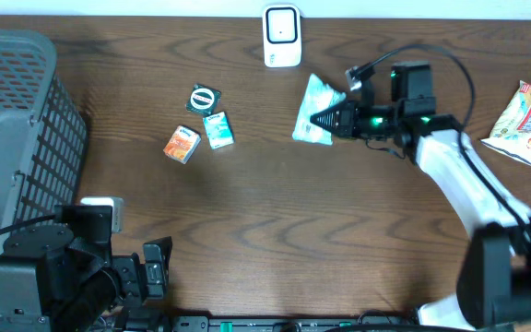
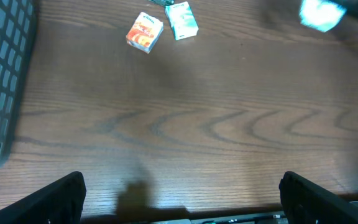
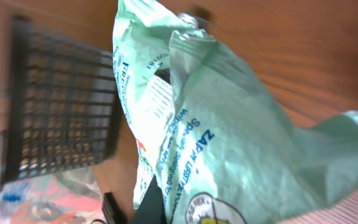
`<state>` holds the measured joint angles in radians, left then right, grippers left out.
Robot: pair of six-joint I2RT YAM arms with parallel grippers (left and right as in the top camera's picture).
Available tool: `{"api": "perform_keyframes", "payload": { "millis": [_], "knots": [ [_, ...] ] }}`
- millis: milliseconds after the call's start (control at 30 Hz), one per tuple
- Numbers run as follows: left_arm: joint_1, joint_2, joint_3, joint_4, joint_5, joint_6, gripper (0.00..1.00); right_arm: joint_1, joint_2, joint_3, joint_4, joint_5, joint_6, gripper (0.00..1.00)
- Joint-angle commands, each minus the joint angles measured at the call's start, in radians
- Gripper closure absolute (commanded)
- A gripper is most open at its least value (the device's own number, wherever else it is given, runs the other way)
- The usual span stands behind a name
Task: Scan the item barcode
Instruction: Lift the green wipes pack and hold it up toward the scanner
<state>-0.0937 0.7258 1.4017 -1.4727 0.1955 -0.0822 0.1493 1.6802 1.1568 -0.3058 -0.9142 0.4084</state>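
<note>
Overhead, we are seeing the right gripper [image 1: 328,120] clamping the pale green packet [image 1: 313,115], held near the white scanner [image 1: 282,37] at the far edge of the bench [image 1: 275,240]. We are judging the step as presenting; next the packet needs turning until its barcode faces the scanner. Open bench is lying left of it, toward the small boxes [image 1: 218,129]. From the left wrist, we are finding the left gripper [image 2: 182,180] standing wide, holding nothing, over bare wood. From the right wrist, the packet is filling the frame, the basket [image 3: 55,112] showing behind.
</note>
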Motion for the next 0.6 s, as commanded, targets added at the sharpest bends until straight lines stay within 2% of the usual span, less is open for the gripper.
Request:
{"api": "perform_keyframes", "payload": {
  "millis": [0, 133, 567],
  "knots": [
    [0.000, 0.002, 0.003, 0.000, -0.010, -0.005, 0.02, 0.026, -0.098, 0.010, 0.003, -0.064, -0.028, 0.99],
    [0.000, 0.002, 0.003, 0.000, -0.010, -0.005, 0.02, 0.049, -0.151, 0.010, 0.003, -0.053, -0.033, 0.99],
    [0.000, 0.002, 0.003, 0.000, -0.010, -0.005, 0.02, 0.068, -0.158, 0.010, 0.002, -0.027, -0.050, 0.99]
  ]
}}
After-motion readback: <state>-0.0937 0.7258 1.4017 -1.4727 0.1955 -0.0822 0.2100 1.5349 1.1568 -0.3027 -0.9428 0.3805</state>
